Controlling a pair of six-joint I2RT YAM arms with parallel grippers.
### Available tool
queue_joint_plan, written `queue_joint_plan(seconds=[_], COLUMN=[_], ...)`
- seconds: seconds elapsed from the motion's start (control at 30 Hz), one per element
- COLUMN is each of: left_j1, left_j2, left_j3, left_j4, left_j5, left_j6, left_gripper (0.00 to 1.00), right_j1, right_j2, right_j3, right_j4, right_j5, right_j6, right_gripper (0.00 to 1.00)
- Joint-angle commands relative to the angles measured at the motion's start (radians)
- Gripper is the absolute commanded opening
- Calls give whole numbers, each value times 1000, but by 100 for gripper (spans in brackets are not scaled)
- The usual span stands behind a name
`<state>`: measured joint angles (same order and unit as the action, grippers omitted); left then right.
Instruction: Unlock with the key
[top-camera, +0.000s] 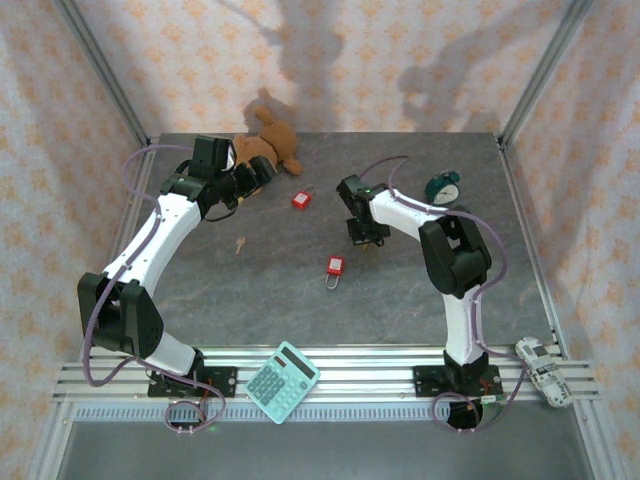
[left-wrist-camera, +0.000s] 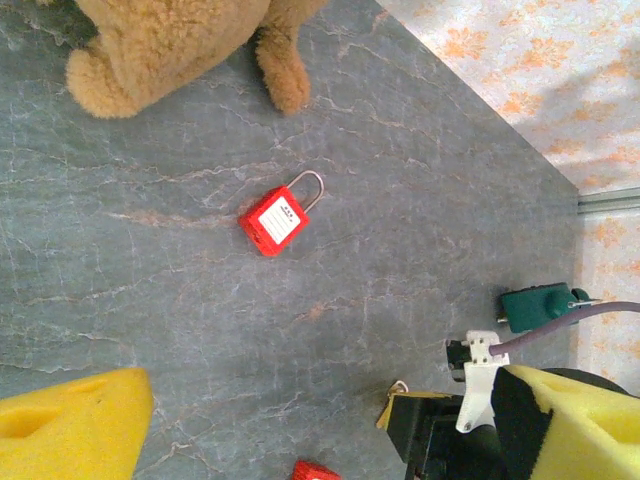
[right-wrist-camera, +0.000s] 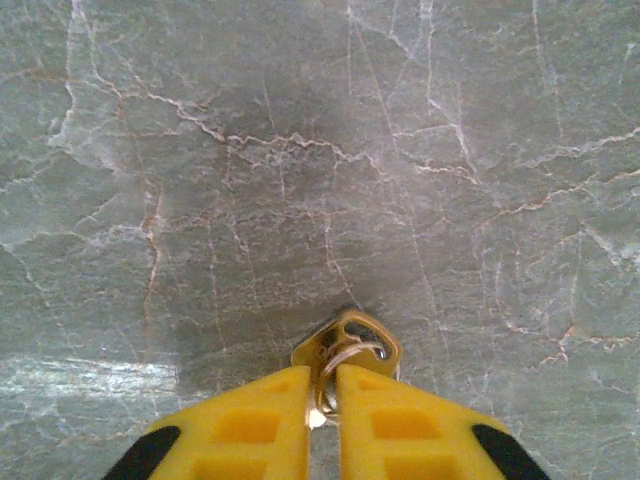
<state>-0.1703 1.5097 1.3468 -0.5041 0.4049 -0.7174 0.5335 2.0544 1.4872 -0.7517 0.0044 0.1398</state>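
Top external view is showing you the grey marble desk (top-camera: 250, 310) sitting inside patterned walls (top-camera: 330, 60) on three sides, with a metal rail (top-camera: 370, 362) running along the near edge. A brown teddy bear (top-camera: 268, 148) is lying at the far edge, left of centre. The left claw (top-camera: 252, 180) is hovering just beside it with its yellow fingers (left-wrist-camera: 70, 425) standing wide apart, gripping nothing.

A teal calculator (top-camera: 283, 381) is resting on the rail between the two arm bases, and a white handset (top-camera: 543, 372) is lying at the rail's right end. A green alarm clock (top-camera: 443, 187) is standing at the far right, just behind the right arm.

Two red padlocks are lying flat on the desk. The far padlock (top-camera: 300, 199) is sitting between the two claws, near the bear's foot. The near padlock (top-camera: 336, 267) is sitting just on your side of the right claw (top-camera: 365, 234). A small thin item (top-camera: 239, 244) is lying left of centre; you cannot tell what it is.

Right wrist view is showing you the right claw pointing down at bare desk, its fingers pressed together on the brass key (right-wrist-camera: 347, 343), with the holed end poking out past the fingertips. Neither padlock is touching that claw, and nothing is standing between the key and either padlock. Open desk is stretching across the centre and toward the near rail.
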Motion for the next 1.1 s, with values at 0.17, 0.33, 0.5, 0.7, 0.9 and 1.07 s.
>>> queue_joint_plan(seconds=[0.17, 0.33, 0.5, 0.7, 0.9, 1.07], left_j1=[-4, -4, -4, -3, -40, -155], left_j2=[7, 9, 10, 10, -14, -103], left_j3=[-2, -3, -3, -9, -42, -109], left_j4=[17, 19, 22, 28, 98, 203], left_j5=[9, 11, 16, 17, 4, -219], left_j6=[-3, -4, -5, -5, 12, 43], left_gripper=[88, 86, 84, 82, 80, 82], right_j1=[-3, -2, -2, -1, -2, -1], right_j2=[-72, -143, -206, -265, -367, -461], right_j3=[-29, -39, -55, -88, -122, -128], right_j4=[0, 6, 17, 32, 32, 7], right_j5=[35, 52, 36, 2, -54, -101], right_j6=[39, 56, 74, 98, 128, 142], right_gripper=[2, 0, 0, 0, 0, 0])
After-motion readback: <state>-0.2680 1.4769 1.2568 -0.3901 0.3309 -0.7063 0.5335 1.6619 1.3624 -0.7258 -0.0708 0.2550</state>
